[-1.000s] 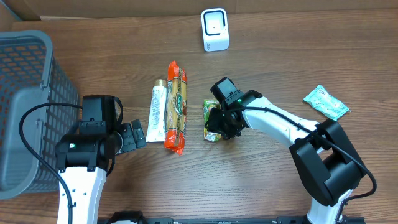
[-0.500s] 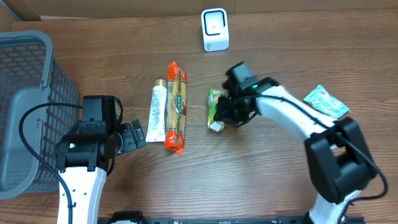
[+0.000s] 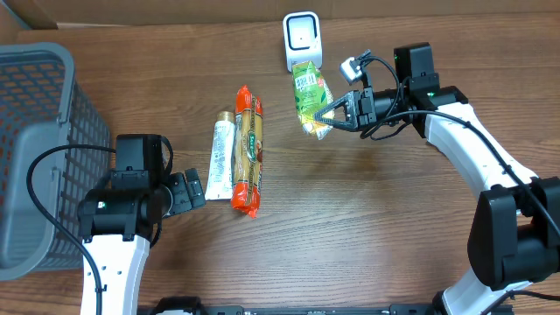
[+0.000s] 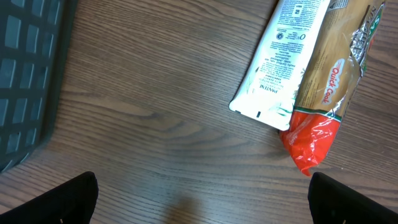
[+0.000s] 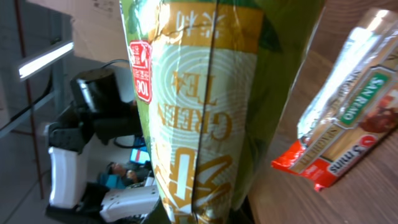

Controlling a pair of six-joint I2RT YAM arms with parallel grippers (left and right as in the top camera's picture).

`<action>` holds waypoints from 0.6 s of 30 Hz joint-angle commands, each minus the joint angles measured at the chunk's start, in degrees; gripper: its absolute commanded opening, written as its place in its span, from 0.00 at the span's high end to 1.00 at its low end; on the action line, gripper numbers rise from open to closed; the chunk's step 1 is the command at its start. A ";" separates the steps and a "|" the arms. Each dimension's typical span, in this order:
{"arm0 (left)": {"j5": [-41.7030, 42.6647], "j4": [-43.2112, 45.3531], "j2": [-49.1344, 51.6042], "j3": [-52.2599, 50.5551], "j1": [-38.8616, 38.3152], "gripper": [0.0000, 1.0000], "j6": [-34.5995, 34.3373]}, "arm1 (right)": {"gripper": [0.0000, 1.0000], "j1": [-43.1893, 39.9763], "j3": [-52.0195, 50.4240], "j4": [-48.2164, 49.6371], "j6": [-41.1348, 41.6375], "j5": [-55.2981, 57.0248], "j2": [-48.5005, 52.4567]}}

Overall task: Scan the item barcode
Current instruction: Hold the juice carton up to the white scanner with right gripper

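Pinching the green tea packet point(image 3: 310, 96) with the right gripper point(image 3: 331, 115), jaws drawn almost together on the thin edge near the packet's near end. Holding the packet out to the left of the jaws, most of its length lying beyond the fingertips on the far side. Running the packet's long axis roughly near to far across the table point(image 3: 367, 227), tilting slightly, far end pointing at the white scanner point(image 3: 302, 39) and just overlapping the scanner's lower edge in the overhead view. Showing the printed green and yellow face up to the overhead camera. Filling the right wrist view with the same packet point(image 5: 205, 112), "GREEN TEA" lettering reading upside down there, long axis running top to bottom of that view. Clear of the table or brushing it: cannot tell.

Lying to the left of the held packet and apart from it: an orange-ended pasta packet point(image 3: 248, 150) and a white tube point(image 3: 224, 157), side by side and touching, both with long axes near to far. Resting at the right of the table, well apart from the jaws: a small pale green sachet point(image 3: 458, 143).

Standing wide open and holding nothing: the left gripper point(image 3: 188, 191), near the tube's near end, dark fingertips point(image 4: 62, 199) showing at the bottom corners of the left wrist view. Sitting at the far left edge: a grey mesh basket point(image 3: 35, 131).
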 commanded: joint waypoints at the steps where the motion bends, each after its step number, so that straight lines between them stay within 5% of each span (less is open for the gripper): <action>1: -0.72 0.17 0.20 0.00 -0.02 0.00 -0.55 | 0.96 -0.66 1.79 0.90 -1.20 -6.27 -3.15; 14: -0.72 0.17 0.20 0.00 -0.02 0.01 -0.57 | 0.96 -1.46 1.79 2.43 -0.81 0.72 -3.15; 18: -0.72 0.17 0.20 0.02 -0.02 0.00 -0.55 | 0.96 0.48 1.79 -2.49 0.13 27.06 -3.15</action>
